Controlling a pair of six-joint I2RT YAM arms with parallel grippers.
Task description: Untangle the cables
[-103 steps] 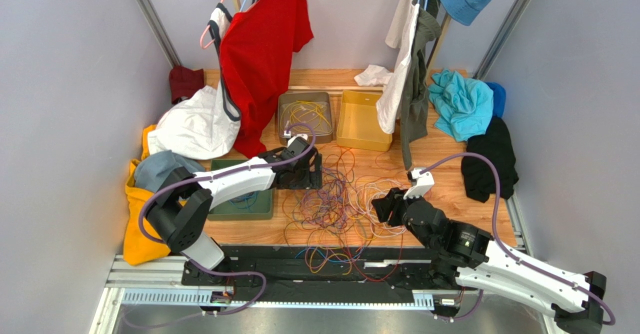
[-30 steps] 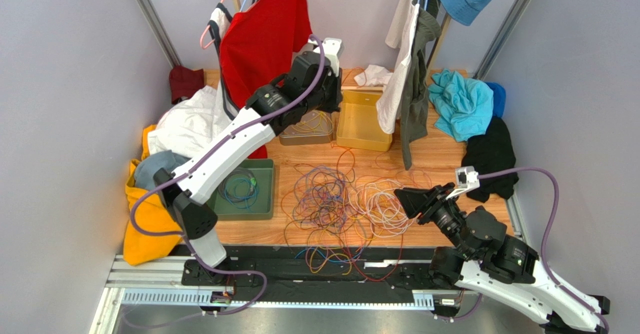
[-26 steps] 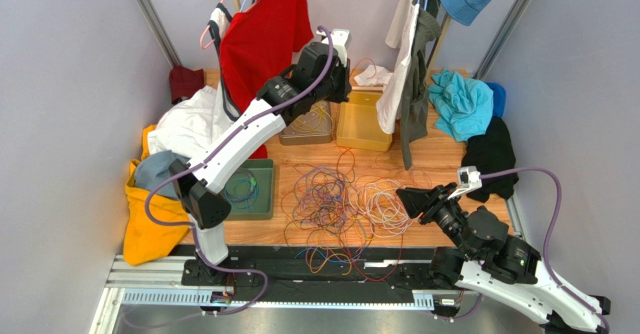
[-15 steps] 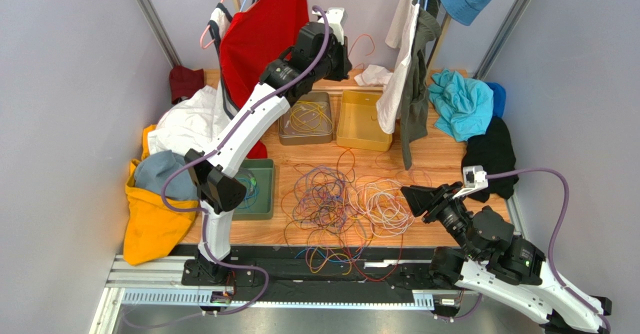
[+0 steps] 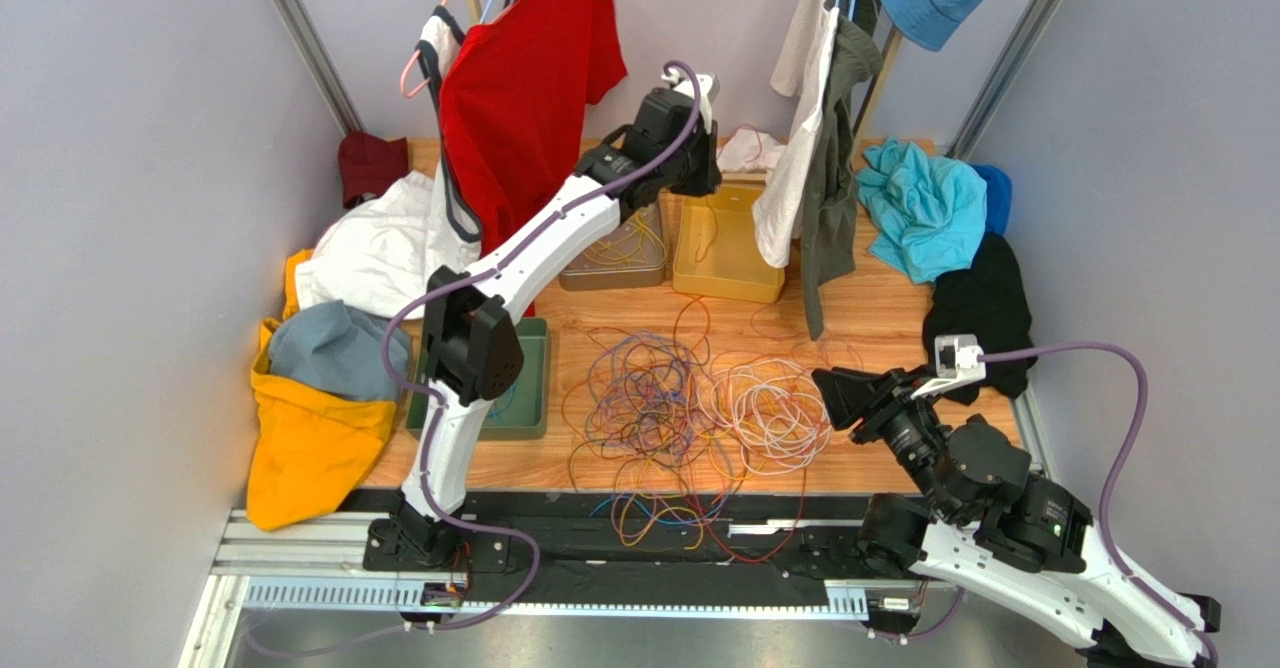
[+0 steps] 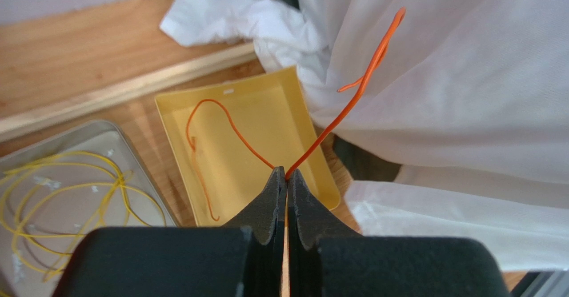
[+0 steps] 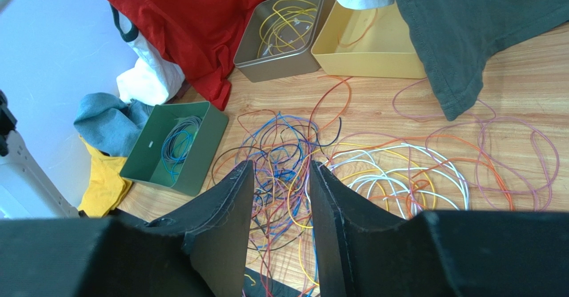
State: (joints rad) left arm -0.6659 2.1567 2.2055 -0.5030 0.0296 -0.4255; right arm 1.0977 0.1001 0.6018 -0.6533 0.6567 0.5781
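Note:
The cables [image 5: 676, 398] lie tangled in many colours on the wooden table, also seen in the right wrist view [image 7: 294, 150]. My left gripper [image 5: 703, 173] hangs over the yellow bin [image 5: 721, 256] at the back. It is shut [image 6: 286, 173] on one orange cable [image 6: 354, 93]; one end of that cable droops into the yellow bin [image 6: 267, 123] and the other rises against a white garment. My right gripper [image 5: 827, 391] hovers open [image 7: 280, 167] at the tangle's right edge, nothing between its fingers.
A grey tin [image 5: 609, 248] holds yellow cables and a green tray [image 5: 519, 391] holds blue ones. A red shirt [image 5: 526, 83] and a white garment [image 5: 796, 128] hang over the back. Heaps of clothes lie left [image 5: 323, 368] and right [image 5: 962, 263].
My left arm rose from the tangle and swung back and right, carrying the orange cable over the yellow bin. My right arm drew back to the right of the tangle.

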